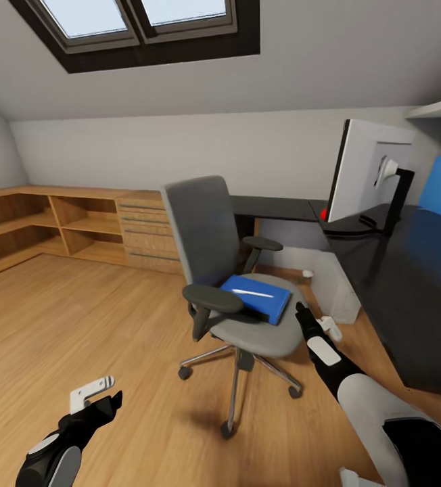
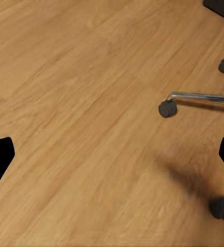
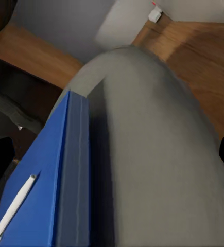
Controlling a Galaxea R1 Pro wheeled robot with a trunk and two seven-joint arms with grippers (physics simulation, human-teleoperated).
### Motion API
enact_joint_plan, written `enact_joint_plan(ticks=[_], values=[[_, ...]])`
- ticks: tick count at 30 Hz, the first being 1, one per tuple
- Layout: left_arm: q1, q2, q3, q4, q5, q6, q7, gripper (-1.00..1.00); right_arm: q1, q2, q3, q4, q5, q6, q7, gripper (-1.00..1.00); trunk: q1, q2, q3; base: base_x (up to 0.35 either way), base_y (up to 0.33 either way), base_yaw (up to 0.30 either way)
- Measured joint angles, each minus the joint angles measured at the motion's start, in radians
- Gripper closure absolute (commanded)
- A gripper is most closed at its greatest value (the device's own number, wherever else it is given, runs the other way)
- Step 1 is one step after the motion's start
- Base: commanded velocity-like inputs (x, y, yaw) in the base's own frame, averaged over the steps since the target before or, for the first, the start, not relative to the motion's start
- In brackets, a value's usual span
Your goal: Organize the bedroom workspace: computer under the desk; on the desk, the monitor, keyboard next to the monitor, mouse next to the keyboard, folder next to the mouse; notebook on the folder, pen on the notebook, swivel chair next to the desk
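Attic bedroom, wood floor (image 1: 78,318). Blue folder (image 1: 264,297) with pen (image 1: 252,293) lies on swivel chair (image 1: 230,270) seat; monitor (image 1: 366,176) on black table (image 1: 410,284). Right gripper (image 1: 302,310) near seat, left gripper (image 1: 105,399) over floor: both spread, empty.

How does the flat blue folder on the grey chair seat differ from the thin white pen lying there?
The flat bright blue folder is a broad rectangle with a darker spine edge; the thin white pen is a slim stick, far shorter than the folder. The folder rests directly on the grey padded swivel chair seat; the pen lies on top of the folder. Both lie flat.
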Motion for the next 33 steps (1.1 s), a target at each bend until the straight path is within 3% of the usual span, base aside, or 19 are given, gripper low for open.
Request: enact_joint_plan(ticks=[7, 24, 33], values=[[0.000, 0.000, 0.000, 0.000, 0.001, 0.003, 0.000, -1.00, 0.000, -0.013, 0.000, 0.001, -0.061, 0.001, -0.001, -1.00, 0.000, 0.000, 0.000, 0.123, 0.000, 0.000], [0.000, 0.000, 0.001, -0.001, 0.001, 0.004, 0.000, -1.00, 0.000, -0.018, -0.002, 0.004, -0.085, 0.000, -0.024, -1.00, 0.000, 0.000, 0.000, 0.053, 0.000, 0.000], [0.000, -0.001, 0.004, -0.004, 0.003, 0.004, -0.001, -1.00, 0.000, -0.037, -0.001, 0.005, -0.089, 0.000, -0.050, -1.00, 0.000, 0.000, 0.000, 0.028, 0.000, 0.000]])
